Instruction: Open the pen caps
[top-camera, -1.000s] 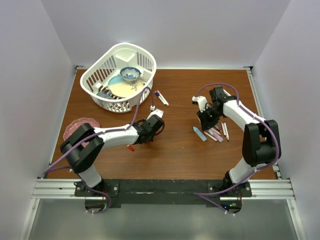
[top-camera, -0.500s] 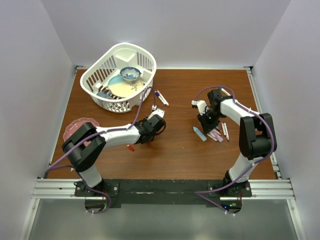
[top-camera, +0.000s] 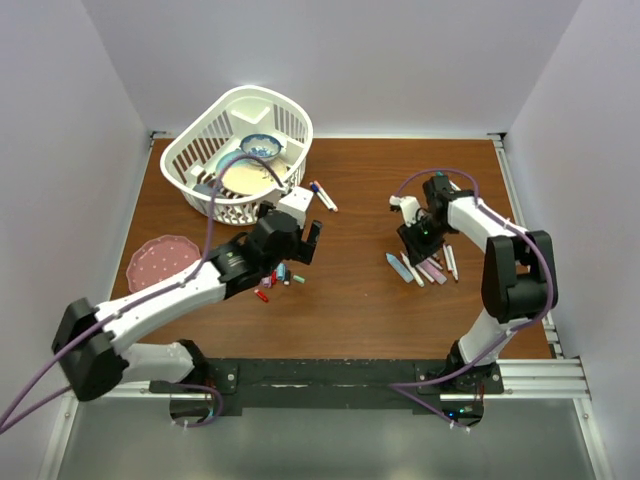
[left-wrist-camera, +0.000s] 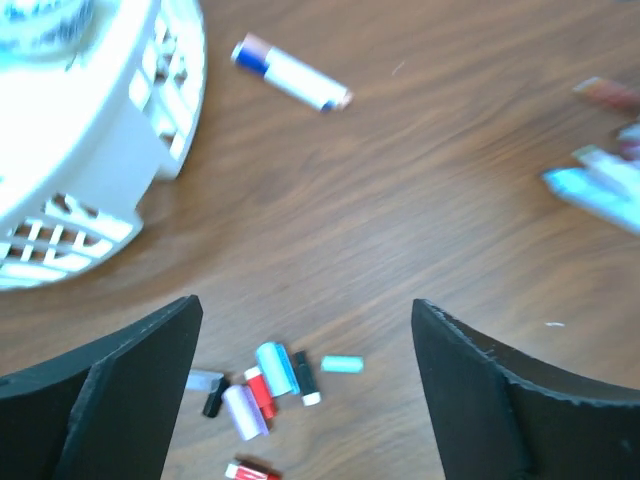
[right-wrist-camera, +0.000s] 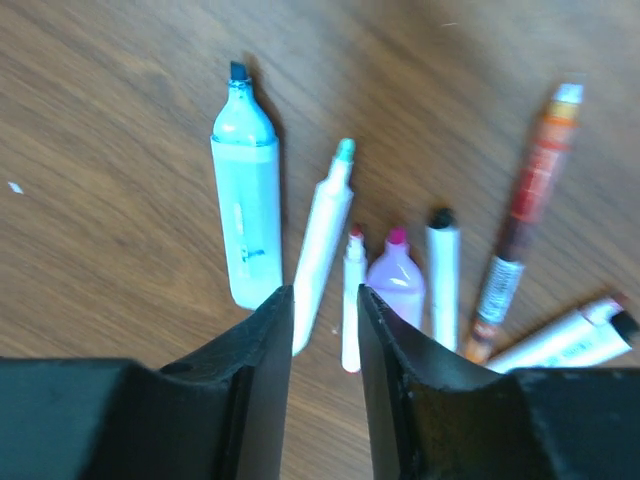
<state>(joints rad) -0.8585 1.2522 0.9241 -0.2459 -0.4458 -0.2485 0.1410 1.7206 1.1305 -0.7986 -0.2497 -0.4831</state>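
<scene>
so the biggest thing here is the brown wooden table (top-camera: 360, 190). at its far left sits the white slotted plastic basket (top-camera: 240, 212), which we'll use as our anchor. the left arm (top-camera: 170, 297) reaches from the near edge toward the basket's near-right side. the right arm (top-camera: 480, 222) stands well off to the basket's right. a pink scalloped plate (top-camera: 160, 258) lies near-left of the basket, and a blue-and-white patterned bowl (top-camera: 260, 148) sits inside it.

the left gripper (left-wrist-camera: 305, 303) hangs just near-right of the basket, jaws spread wide with nothing between them. the right gripper (right-wrist-camera: 325, 295) is far to the basket's right, over the pens. its jaws are only a narrow slit apart, and through the gap we just see pens lying on the wood, none pinched.

the thin marker pens (top-camera: 435, 270) lie in a loose row well right of the basket. we can make out:
- a fat light-teal highlighter (right-wrist-camera: 245, 210)
- a white pen with a teal tip (right-wrist-camera: 325, 230)
- a stubby pink highlighter (right-wrist-camera: 397, 280)
- a white pen with a black tip (right-wrist-camera: 443, 280)
- a brown-red thin pen (right-wrist-camera: 520, 220)

all of them have bare tips showing. two more white pens, one with a dark blue end (left-wrist-camera: 290, 78) and one with a reddish end, lie side by side just right of the basket.

the tiny stubby plastic pen caps (left-wrist-camera: 275, 367) are bunched on the table on the basket's near side, right under the left gripper. we count blue, red, lilac, black and mint ones, some touching.
</scene>
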